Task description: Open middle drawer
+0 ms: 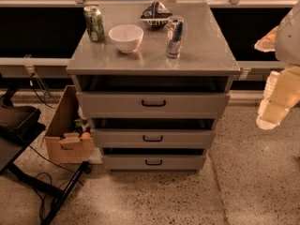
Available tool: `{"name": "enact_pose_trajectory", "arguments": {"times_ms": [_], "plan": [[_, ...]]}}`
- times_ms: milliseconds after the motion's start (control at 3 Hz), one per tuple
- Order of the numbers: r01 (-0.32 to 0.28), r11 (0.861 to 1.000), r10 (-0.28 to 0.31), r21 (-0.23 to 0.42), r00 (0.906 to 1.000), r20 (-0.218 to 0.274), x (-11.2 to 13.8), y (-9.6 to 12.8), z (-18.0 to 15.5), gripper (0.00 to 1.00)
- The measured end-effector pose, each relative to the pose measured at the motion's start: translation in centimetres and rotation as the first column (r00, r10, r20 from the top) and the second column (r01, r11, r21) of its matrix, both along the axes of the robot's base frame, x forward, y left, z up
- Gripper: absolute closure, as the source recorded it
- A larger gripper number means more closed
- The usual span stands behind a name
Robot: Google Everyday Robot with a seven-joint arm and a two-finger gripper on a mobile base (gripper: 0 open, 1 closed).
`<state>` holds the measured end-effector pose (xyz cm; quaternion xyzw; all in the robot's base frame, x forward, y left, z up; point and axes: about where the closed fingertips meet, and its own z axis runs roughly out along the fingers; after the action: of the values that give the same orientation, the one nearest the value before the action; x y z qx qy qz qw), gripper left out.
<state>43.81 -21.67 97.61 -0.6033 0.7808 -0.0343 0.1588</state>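
The grey metal cabinet point(201, 55) stands in the middle of the camera view with three drawer fronts. The middle drawer point(187, 138) is the second front, with a small black bar handle point(153, 138) at its centre. A dark gap runs along its top edge; none of its interior shows. The top drawer front point(197, 104) is above it and the bottom drawer front point(183, 162) below it. My gripper point(269, 118) hangs at the right edge of the view, on the pale arm point(286, 41), well right of the cabinet and clear of the handle.
On the cabinet top stand a green can point(94, 23), a white bowl point(126, 37), a silver can point(174, 36) and a crumpled bag point(156, 13). An open cardboard box point(63, 125) sits left of the cabinet. A black stand with cables point(28, 172) is at the lower left.
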Motion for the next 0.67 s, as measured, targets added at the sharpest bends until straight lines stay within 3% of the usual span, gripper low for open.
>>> {"name": "enact_pose_trajectory", "arguments": {"times_ms": [333, 667], "plan": [[0.000, 1.000, 0.000, 0.001, 1.0000, 0.002, 0.0, 0.0, 0.0, 0.00], [-0.010, 1.000, 0.010, 0.001, 0.9999, 0.006, 0.8, 0.9, -2.5, 0.00]]}}
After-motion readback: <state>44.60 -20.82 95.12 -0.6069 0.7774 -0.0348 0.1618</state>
